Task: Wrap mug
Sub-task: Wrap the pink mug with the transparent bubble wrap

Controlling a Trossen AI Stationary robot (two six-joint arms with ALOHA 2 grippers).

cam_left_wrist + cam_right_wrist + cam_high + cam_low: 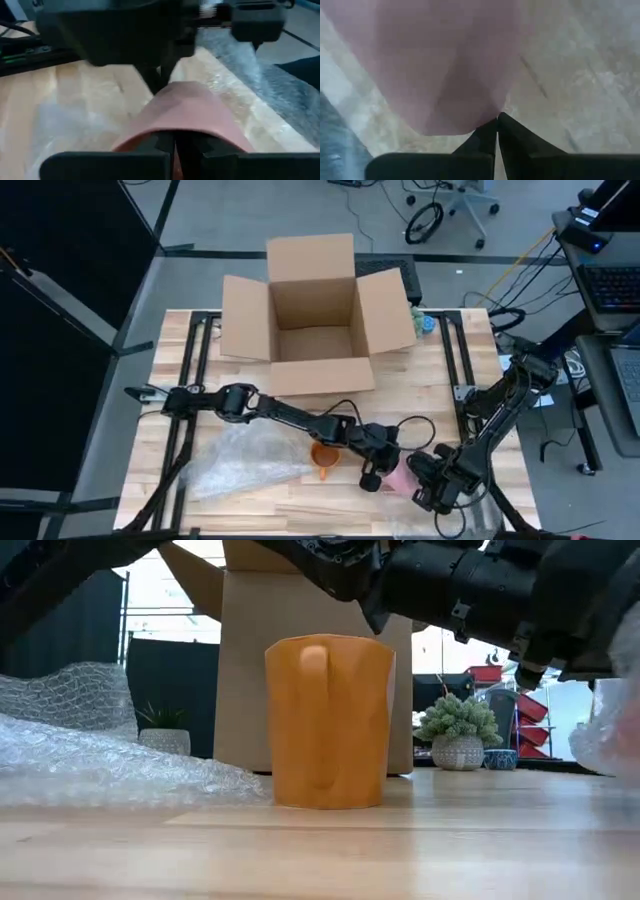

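an open cardboard box stands at the far edge of the counter, flaps spread. near the front edge, an orange mug sits just beside a sheet of bubble wrap lying toward the left front corner. the left pincer and the right pincer meet at a pink mug just right of the orange one.

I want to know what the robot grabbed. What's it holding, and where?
The left tool pinches a pink mug at its rim; the orange mug stands free.
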